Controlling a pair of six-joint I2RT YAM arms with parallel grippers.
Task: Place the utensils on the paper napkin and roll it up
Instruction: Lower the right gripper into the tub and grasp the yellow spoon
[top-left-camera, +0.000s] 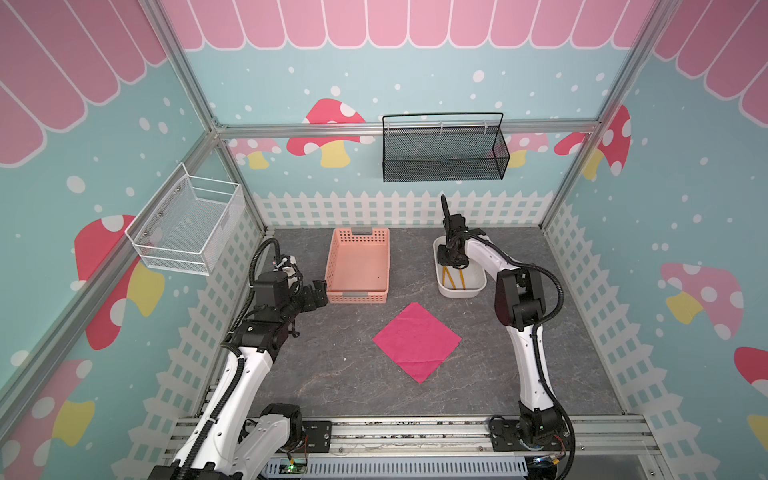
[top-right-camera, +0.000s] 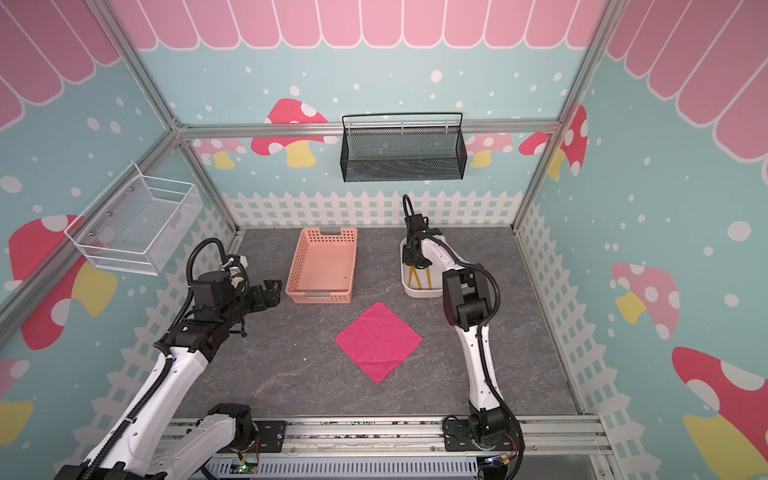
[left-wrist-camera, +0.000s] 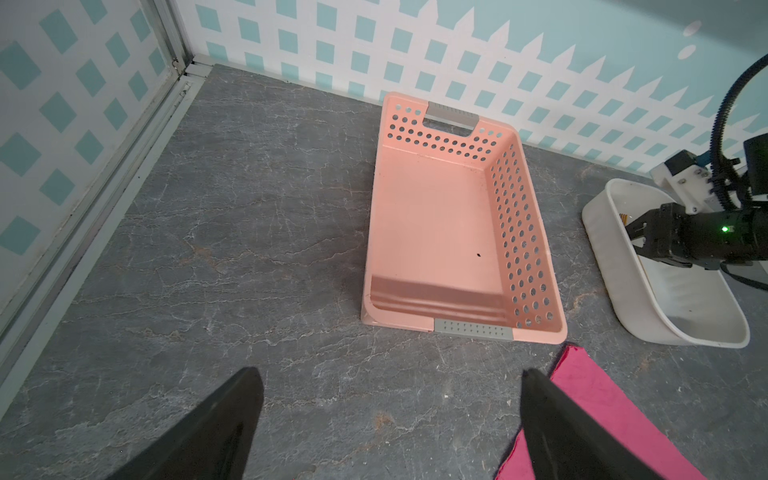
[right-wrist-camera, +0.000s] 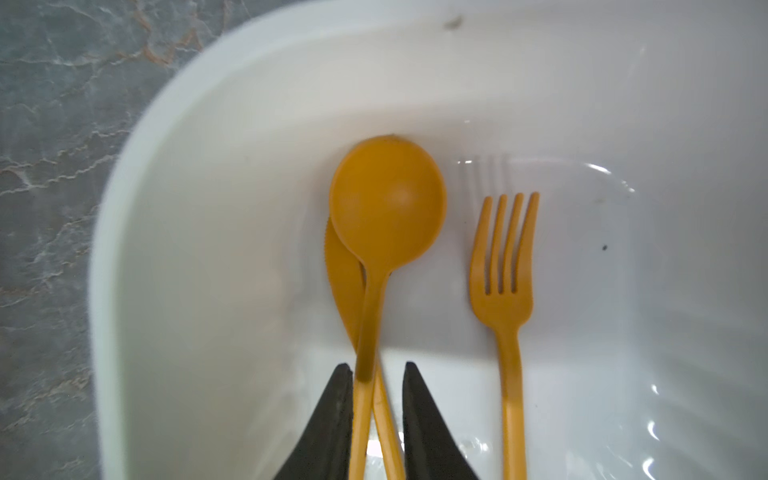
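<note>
The right gripper (right-wrist-camera: 376, 365) reaches into a white tub (right-wrist-camera: 208, 166) at the far right of the table, its jaws drawn in close on either side of two crossed handles, those of the spoon (right-wrist-camera: 387, 203) and the knife (right-wrist-camera: 343, 270) beneath it. One finger touches the spoon's handle; whether the pair is truly pinched cannot be told. The fork (right-wrist-camera: 503, 291) lies apart to one side in the same tub, outside the jaws. The napkin (top-left-camera: 417, 340) lies bare and flat on the table, nearer and to the left of the tub. At the left, the left gripper (left-wrist-camera: 390, 436) hangs spread wide and empty beside the pink basket (top-left-camera: 358, 270).

The risk lies in the double grasp. Because the two slim handles cross, the jaws may bear on only one, and the other could slide free on the lift or drop short of the napkin. Held near the middle of the handles, the spoon may also swing, and its bowl could catch the tub wall and drag the tub. The fork would need a second trip. A rough set-down could skew or crumple the thin paper before rolling.
</note>
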